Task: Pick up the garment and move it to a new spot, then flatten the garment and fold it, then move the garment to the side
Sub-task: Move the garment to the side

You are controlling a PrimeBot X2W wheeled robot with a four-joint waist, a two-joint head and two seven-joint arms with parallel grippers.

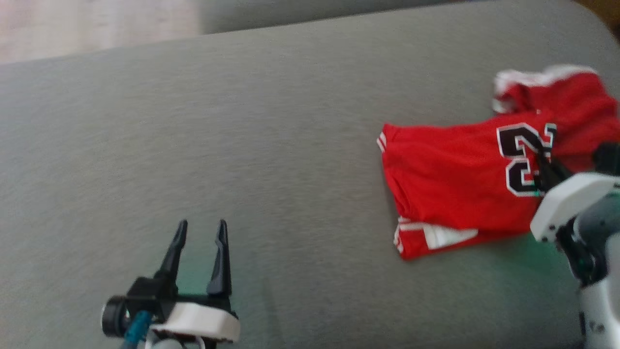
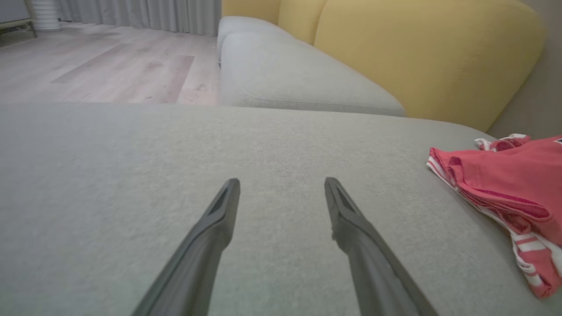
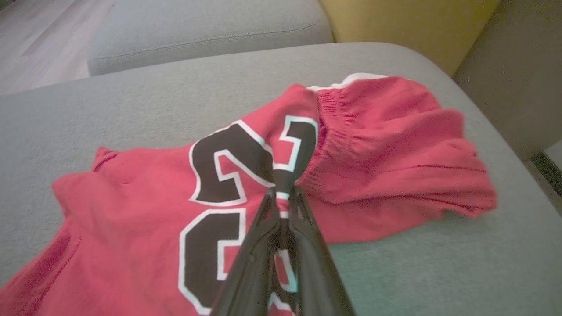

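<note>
The garment is one piece of soft red cloth, thin and smooth. It has white stripes at the hems and a gathered elastic band at one end. Two big black digits with a white outline are printed on it. It lies in loose folds on the right part of a grey seat cushion, which has a fine woven surface and a rounded corner. A second grey cushion stands behind it, beside a yellow backrest with a rounded, padded shape. Further away there is a pale wooden floor.

The right gripper reaches over the garment from the near right side, with its white wrist above the cloth. Its two dark fingers are pressed together on a pinch of the red cloth, just at the printed digits, and the cloth rises in a small ridge between the tips.

The left gripper is low over the bare cushion, well apart from the garment, pointing forward. Its two long dark fingers stand wide apart and nothing is between them.
</note>
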